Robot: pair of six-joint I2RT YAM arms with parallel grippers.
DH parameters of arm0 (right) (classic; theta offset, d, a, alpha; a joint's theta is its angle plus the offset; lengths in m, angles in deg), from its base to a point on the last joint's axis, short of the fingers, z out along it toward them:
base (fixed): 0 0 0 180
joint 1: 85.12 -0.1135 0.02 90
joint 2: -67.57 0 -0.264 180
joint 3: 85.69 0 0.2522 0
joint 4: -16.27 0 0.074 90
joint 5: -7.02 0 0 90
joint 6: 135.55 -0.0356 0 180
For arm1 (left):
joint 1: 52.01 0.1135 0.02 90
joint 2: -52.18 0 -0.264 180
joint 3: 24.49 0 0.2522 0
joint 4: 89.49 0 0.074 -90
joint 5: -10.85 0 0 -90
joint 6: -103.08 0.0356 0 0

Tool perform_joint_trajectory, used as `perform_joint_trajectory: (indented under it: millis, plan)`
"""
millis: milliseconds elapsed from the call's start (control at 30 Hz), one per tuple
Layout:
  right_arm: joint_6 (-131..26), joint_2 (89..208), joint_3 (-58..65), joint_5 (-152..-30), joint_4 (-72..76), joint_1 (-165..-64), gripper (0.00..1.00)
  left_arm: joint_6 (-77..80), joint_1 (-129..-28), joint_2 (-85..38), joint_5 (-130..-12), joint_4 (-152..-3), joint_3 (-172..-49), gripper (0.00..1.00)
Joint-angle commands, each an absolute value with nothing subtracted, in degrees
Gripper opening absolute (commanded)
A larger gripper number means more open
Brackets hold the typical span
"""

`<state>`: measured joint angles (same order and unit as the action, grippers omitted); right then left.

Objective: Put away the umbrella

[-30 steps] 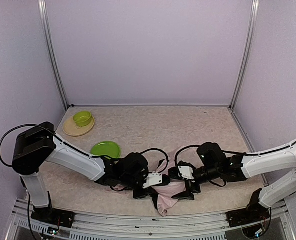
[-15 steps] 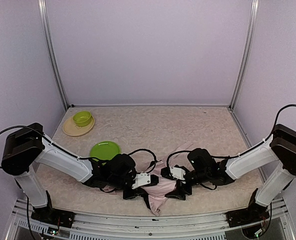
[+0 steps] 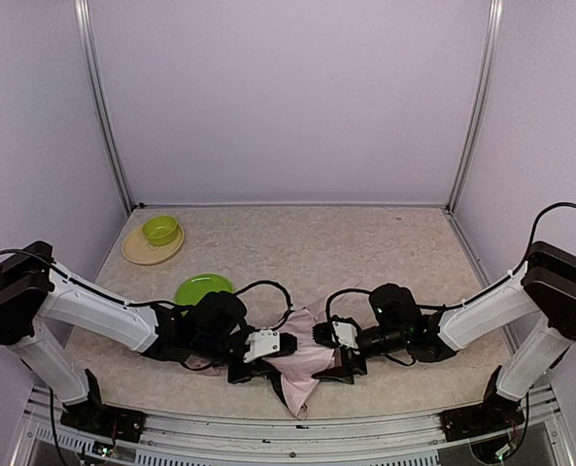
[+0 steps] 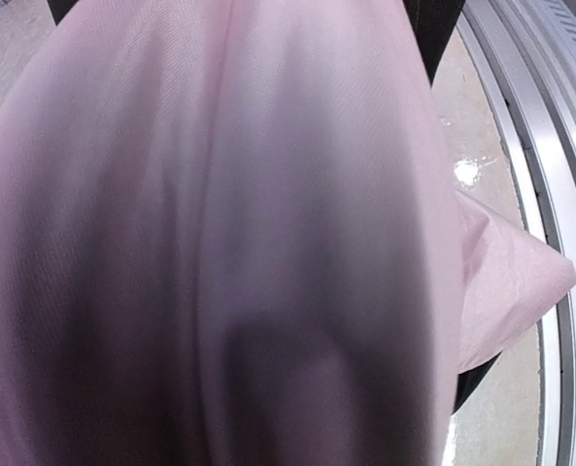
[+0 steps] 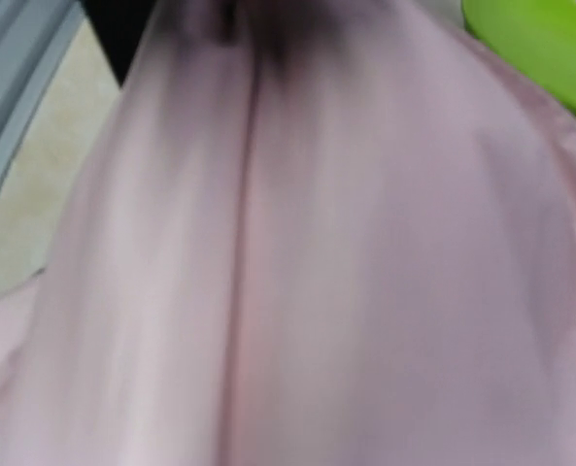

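Top view: the umbrella (image 3: 302, 367) lies on the desk (image 3: 365, 252) close to the near edge, at mid-width, between the 2 arms. Only crumpled pale pink fabric shows. 1 loose corner points toward the metal rail (image 3: 297, 429) at the front. Shaft and handle not made out.

Left fingers (image 3: 268, 361): low over the desk, reaching in from the left, tips against the left side of the fabric. Left wrist view is filled by a fold of pink cloth bulging between the dark fingers (image 4: 433, 39). They stand narrowed on it, so the fabric is gripped.

Right fingers (image 3: 338, 361): low, reaching in from the right, tips at the right side of the fabric. Right wrist view is blurred pink cloth, with 1 dark finger (image 5: 122, 34) at the upper left. Cannot tell how wide they stand or whether they have hold.

Green plate (image 3: 205, 288): on the desk just behind the left arm, near the umbrella. Tan plate (image 3: 137, 254) carrying a green bowl (image 3: 159, 230): far left corner, well apart.
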<state>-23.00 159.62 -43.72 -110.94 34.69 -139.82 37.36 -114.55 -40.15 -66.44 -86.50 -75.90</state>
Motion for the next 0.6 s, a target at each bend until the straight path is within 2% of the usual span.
perform_joint_trajectory:
  millis: [0, 100, 167, 333, 500, 533, 567]
  plan:
    - [-21.82, 156.76, -43.0, -113.74, 39.39, -140.53, 0.87, 38.86, -114.59, -37.62, -64.76, -86.32, -78.83, 0.0]
    - [-21.55, 156.18, -41.61, -114.22, 38.57, -141.14, 0.84, 38.68, -114.92, -36.01, -64.68, -86.47, -78.94, 0.0]
    - [-21.3, 155.88, -41.03, -114.45, 37.67, -141.27, 0.78, 38.68, -115.0, -34.39, -65.0, -86.35, -79.21, 0.0]
    - [-21.47, 154.29, -40.69, -115.25, 36.71, -141.35, 0.34, 39.01, -114.93, -29.35, -66.02, -85.63, -79.88, 0.0]
    - [-22.24, 151.23, -39.42, -115.37, 34.28, -141.36, 0.07, 38.63, -115.24, -28.36, -66.64, -82.78, -81.72, 0.0]
    - [-22.33, 150.13, -39.25, -115.15, 33.83, -141.33, 0.03, 38.32, -115.34, -28.36, -66.7, -82.5, -81.83, 0.04]
    - [-22.36, 149.17, -39.23, -114.78, 33.3, -141.36, 0.0, 37.98, -115.38, -28.33, -66.81, -82.1, -81.99, 0.16]
